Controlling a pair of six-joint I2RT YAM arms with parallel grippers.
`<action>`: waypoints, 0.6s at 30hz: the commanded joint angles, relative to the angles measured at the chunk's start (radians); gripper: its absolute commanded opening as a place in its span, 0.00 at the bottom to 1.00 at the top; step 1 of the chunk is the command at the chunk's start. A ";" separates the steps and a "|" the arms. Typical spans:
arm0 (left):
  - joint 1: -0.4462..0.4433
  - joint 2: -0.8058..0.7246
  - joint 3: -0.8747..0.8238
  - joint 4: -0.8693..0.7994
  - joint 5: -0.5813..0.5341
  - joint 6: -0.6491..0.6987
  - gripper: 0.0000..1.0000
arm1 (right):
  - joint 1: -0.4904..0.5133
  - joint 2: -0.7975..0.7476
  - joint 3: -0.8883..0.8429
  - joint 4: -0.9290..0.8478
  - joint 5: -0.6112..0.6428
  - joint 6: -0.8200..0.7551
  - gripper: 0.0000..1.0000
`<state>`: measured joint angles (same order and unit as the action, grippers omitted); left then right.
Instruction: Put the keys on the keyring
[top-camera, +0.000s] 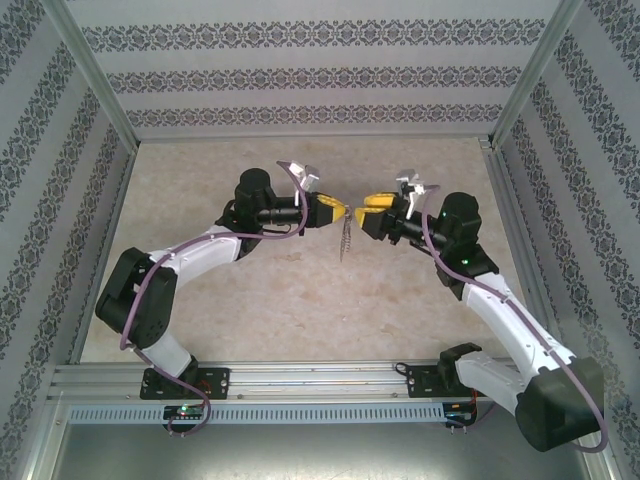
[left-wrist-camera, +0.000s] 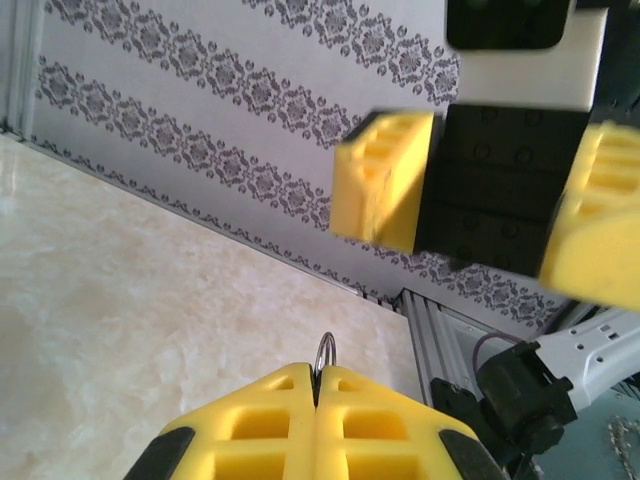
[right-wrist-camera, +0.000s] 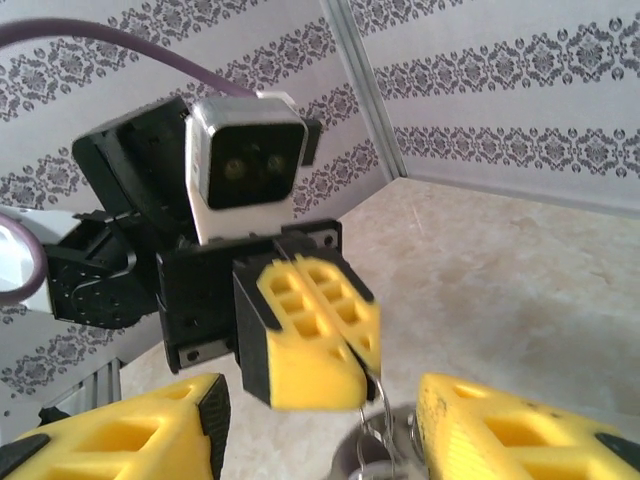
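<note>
Now the left tool is pinched together on the keyring, which hangs lengthwise down toward the counter. The right tool faces it, fingers apart, just beside.

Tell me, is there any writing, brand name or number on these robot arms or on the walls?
None: no word, brand or number can be read anywhere.
The walls carry only a flowery pattern.
The camera and the left arm show no lettering that can be made out.
</note>
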<state>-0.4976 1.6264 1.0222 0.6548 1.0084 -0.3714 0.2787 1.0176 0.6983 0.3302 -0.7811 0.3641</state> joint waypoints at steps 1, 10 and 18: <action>-0.007 -0.060 -0.004 0.098 -0.017 -0.014 0.00 | 0.006 -0.011 -0.057 0.048 0.032 0.018 0.54; -0.007 -0.074 -0.004 0.090 -0.024 -0.005 0.00 | 0.081 -0.008 -0.141 0.108 0.085 0.030 0.55; -0.007 -0.075 0.004 0.083 -0.028 -0.004 0.00 | 0.120 0.029 -0.109 0.119 0.123 0.019 0.55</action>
<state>-0.4976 1.5829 1.0222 0.6891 0.9855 -0.3740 0.3851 1.0279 0.5617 0.4091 -0.6876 0.3897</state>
